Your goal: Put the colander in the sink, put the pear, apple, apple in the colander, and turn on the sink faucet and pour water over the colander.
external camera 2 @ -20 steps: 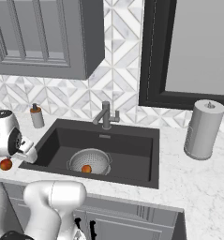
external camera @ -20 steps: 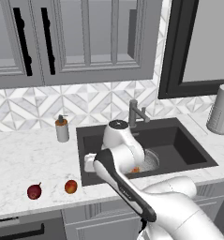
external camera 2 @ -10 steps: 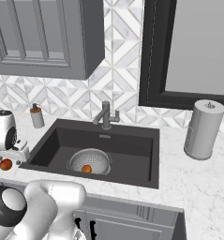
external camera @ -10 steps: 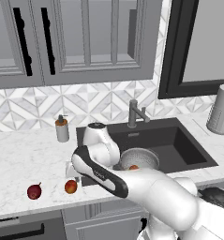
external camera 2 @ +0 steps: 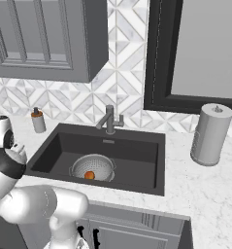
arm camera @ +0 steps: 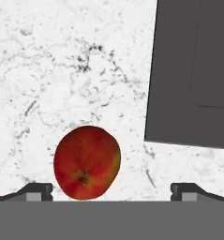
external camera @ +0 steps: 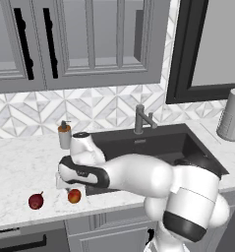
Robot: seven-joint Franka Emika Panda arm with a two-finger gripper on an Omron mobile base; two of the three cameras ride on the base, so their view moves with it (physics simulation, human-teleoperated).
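1 apple (arm camera: 87, 161) on counter (arm camera: 62, 70) near sink (arm camera: 193, 70), under wide-open gripper (arm camera: 111, 190). Likely light, firm, smooth, prone to rolling; best pinched across widest middle, centred between fingers.

The white marble-patterned worktop (external camera: 20, 162) with grey veining ran along the tiled wall, and the dark charcoal rectangular sink (external camera 2: 137, 151) was set into it. Left of the basin, near the front edge, a small round orange-red apple (external camera: 74, 196) lay on the stone, with a dark red-maroon pear (external camera: 36, 201) just beside it (stem up, farther from the basin). In the hand view the apple (arm camera: 87, 162) sat close to the sink's corner (arm camera: 179, 93). A small soap dispenser bottle (external camera: 64, 135) stood by the wall, and a grey paper-towel roll (external camera 2: 211, 134) stood upright on the worktop right of the sink.
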